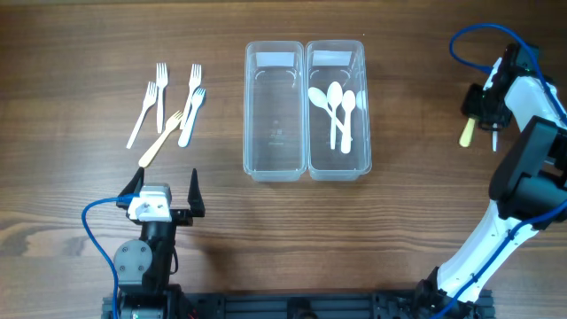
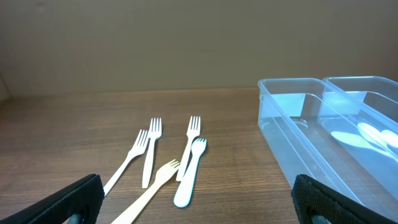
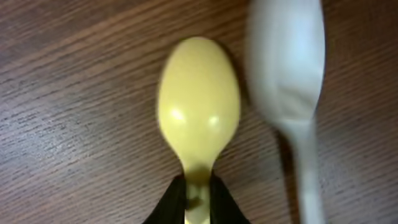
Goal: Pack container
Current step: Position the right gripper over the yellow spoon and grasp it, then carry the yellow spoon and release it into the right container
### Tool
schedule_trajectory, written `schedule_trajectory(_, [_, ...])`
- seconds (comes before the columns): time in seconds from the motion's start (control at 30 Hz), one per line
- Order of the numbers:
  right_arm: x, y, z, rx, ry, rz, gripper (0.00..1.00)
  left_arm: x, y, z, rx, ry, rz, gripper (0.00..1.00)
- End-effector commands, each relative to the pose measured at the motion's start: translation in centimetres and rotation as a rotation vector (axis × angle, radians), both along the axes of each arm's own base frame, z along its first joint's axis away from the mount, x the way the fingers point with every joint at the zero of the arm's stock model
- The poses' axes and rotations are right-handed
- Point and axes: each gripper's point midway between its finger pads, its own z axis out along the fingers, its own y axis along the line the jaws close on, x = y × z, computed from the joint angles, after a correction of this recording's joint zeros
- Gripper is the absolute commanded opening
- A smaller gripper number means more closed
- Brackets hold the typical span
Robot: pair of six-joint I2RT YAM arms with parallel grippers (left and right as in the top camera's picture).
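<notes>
Between R pincer (image 3: 196, 200) tips, clenched: handle of yellow spoon (image 3: 199, 106), bowl pointing out ahead over wood table (image 3: 74, 124), w/ white spoon (image 3: 289, 68) just beside, blurred. Ahead of L pincer (image 1: 166, 182), spread wide & empty: five forks (image 1: 168, 111); ahead-right, two clear containers (image 1: 306, 106).

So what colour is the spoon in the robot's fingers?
Pale yellow. The spoon shows best in the right wrist view.

No text, brand or number is legible. A faint moulded mark (image 1: 276, 133) on the floor of the container (image 1: 250, 106) ahead-right of the left gripper (image 1: 168, 177) is too small to read.
</notes>
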Motion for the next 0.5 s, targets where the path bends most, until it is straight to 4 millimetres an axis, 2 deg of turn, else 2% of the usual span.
schedule_trajectory(0.0, [-2.3, 0.7, -3.1, 0.051, 0.111, -0.02, 0.04, 0.0, 0.0, -0.2, 0.022, -0.001, -0.007, 1.0])
schedule_trajectory(0.2, [-0.7, 0.3, -0.8, 0.048, 0.082, -0.019, 0.04, 0.0, 0.0, -0.2, 0.021, -0.001, -0.007, 1.0])
schedule_trajectory(0.47, [3.9, 0.5, 6.5, 0.062, -0.05, 0.016, 0.04, 0.0, 0.0, -0.2, 0.021, -0.001, -0.007, 1.0])
